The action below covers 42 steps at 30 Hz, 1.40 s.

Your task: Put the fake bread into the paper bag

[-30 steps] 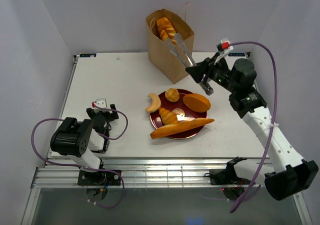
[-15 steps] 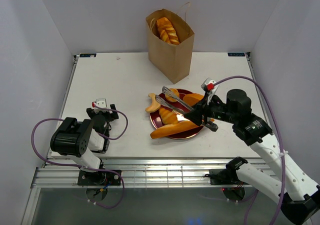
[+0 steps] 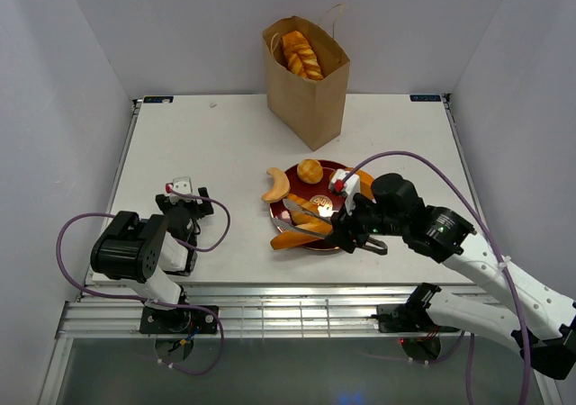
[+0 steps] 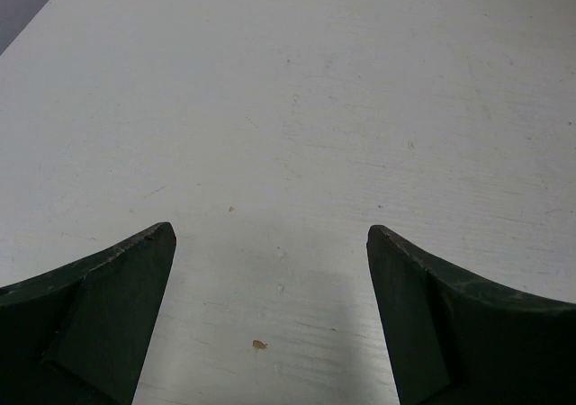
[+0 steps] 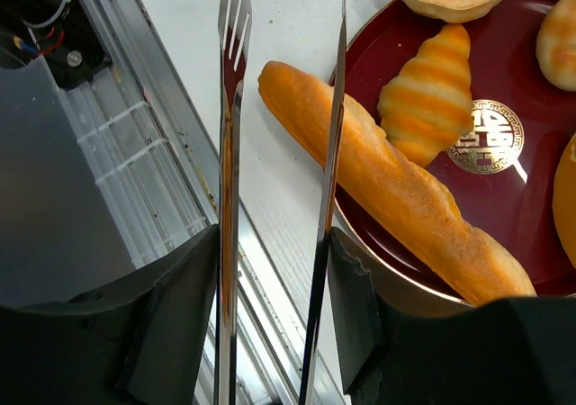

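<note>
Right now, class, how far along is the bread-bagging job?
Done: one striped loaf sits in the paper bag. In hand: the right gripper holds metal tongs, open beside the baguette's end, nothing gripped. Still to go: the baguette, croissant and round bun on the red plate, plus the crescent roll beside it.

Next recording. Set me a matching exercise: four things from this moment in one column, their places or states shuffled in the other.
1. striped golden loaf
2. long orange baguette
3. curved tan roll
4. left gripper

A. open above the bare white table
B. on the dark red round plate, one end past its rim
C. inside the tall brown paper bag
D. beside the plate's rim, towards the left arm

Pairs: 1-C, 2-B, 3-D, 4-A
</note>
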### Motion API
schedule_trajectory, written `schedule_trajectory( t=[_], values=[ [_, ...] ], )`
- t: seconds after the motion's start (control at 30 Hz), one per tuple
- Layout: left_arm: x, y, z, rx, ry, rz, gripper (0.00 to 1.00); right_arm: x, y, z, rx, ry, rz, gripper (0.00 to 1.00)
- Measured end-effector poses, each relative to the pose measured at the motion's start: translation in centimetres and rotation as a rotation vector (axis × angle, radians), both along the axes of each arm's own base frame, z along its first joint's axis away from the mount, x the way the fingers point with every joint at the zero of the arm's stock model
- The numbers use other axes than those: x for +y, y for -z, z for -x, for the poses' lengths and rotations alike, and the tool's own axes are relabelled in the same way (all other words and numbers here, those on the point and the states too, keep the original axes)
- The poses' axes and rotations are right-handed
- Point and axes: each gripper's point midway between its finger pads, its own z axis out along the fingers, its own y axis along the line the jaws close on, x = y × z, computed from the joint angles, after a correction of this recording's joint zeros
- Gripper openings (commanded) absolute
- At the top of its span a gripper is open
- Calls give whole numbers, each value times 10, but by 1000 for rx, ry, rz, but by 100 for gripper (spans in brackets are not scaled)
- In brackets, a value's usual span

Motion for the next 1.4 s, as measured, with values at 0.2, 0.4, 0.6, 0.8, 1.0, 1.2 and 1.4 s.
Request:
schedule_trajectory(
  t=[0.2, 0.4, 0.6, 0.8, 1.0, 1.2, 1.4],
  values=[
    [0, 0, 0, 0, 0, 0, 98, 10, -11, 7, -72, -34, 95, 57],
    [0, 0, 0, 0, 0, 0, 98, 17, -11, 11, -143, -61, 231, 57],
    [0, 0, 0, 0, 0, 0, 98, 12, 23, 17, -143, -103, 436, 58],
    [0, 0, 0, 0, 0, 0, 98, 7, 21, 20, -166, -135, 496, 59],
    [0, 0, 0, 0, 0, 0, 98, 13, 22, 19, -192, -161, 530, 59],
    [0, 0, 0, 0, 0, 0, 98, 15, 37, 18, -183, -171, 601, 60],
    [0, 0, 0, 0, 0, 0, 98, 14, 46, 12, -196, -159, 658, 60]
  ],
)
